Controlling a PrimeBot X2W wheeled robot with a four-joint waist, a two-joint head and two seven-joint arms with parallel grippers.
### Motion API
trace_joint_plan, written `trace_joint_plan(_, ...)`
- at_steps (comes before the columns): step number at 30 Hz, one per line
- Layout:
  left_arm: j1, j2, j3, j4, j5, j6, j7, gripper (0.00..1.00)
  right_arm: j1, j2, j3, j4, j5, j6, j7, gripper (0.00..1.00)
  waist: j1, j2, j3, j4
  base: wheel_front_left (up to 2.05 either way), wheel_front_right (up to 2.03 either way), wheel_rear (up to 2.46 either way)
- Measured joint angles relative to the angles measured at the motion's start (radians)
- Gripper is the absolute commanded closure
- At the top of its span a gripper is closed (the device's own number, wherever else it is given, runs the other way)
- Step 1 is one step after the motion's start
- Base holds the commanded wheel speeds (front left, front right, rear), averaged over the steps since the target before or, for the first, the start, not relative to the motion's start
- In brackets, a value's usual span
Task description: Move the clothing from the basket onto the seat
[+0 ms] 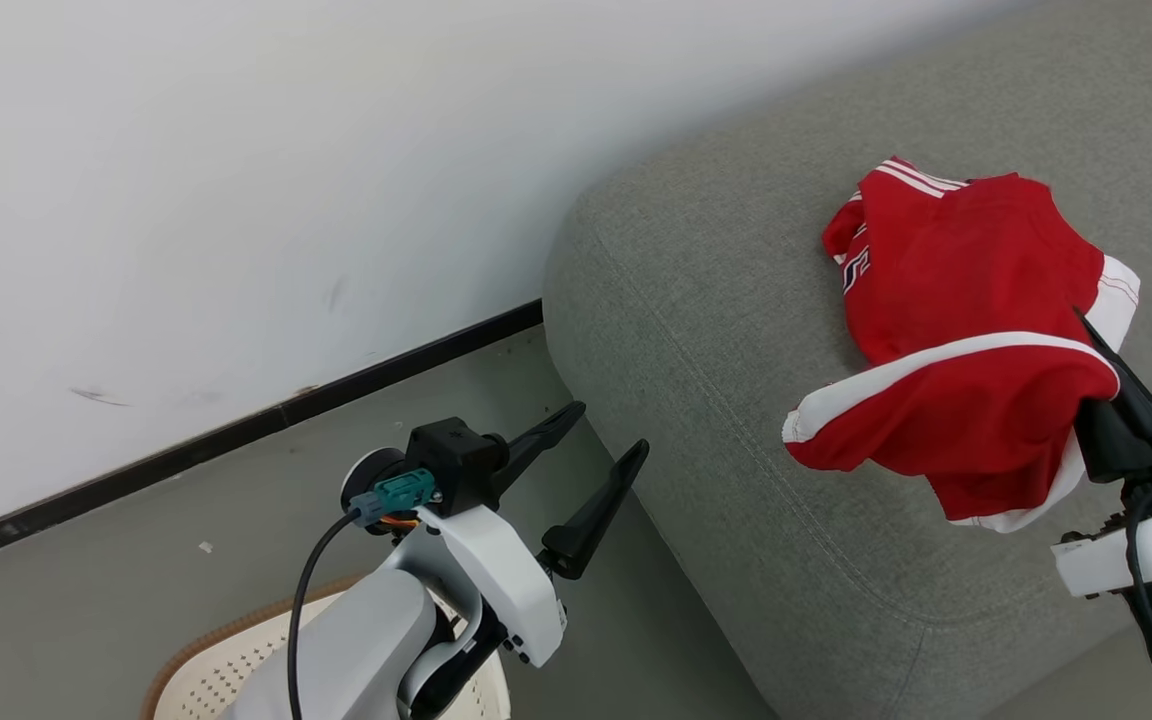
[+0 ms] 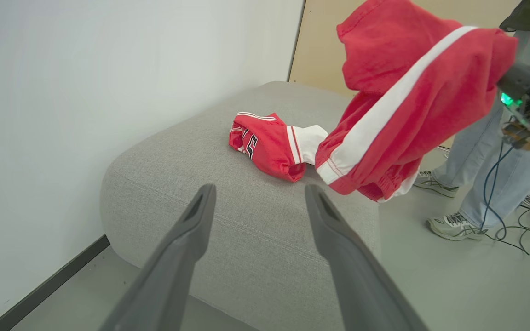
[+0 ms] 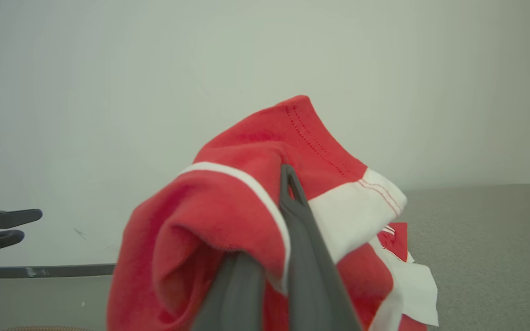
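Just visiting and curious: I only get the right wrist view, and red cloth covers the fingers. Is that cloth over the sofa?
Observer: Yes. In the left wrist view the held garment hangs bunched from the shut right gripper above the seat. It seems to hang free rather than lie on it.
Operator: Is anything on the sofa?
Observer: A second garment lies crumpled on the cushion top.
Operator: Anyone nearby?
Observer: A person in jeans and sneakers stands on the floor beside the seat, behind the held garment.
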Motion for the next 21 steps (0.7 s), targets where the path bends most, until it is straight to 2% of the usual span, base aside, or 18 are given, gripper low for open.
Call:
trace_joint_plan(7, 0.0, 0.008, 0.005, -0.012, 0.008, 0.009, 0.0, 0.0, -0.006, 0.005, -0.012, -0.007, 0.01, 0.0, 0.0, 1.0, -0.0001, 0.0, 0.013, -0.027, 0.0, 0.0, 0.0)
trace_joint_plan(11, 0.001, 0.013, 0.007, -0.02, 0.008, 0.018, 0.0, 0.0, -0.023, 0.002, -0.052, 0.013, 0.021, 0.0, 0.0, 1.0, 0.0, 0.0, 0.022, -0.035, 0.0, 0.0, 0.0)
trace_joint_plan(21, 0.018, 0.037, 0.01, -0.038, 0.008, 0.028, 0.013, 0.0, -0.105, -0.067, -0.076, 0.15, 0.06, 0.0, 0.0, 1.0, 0.0, 0.0, 0.054, -0.03, 0.0, 0.0, 0.0)
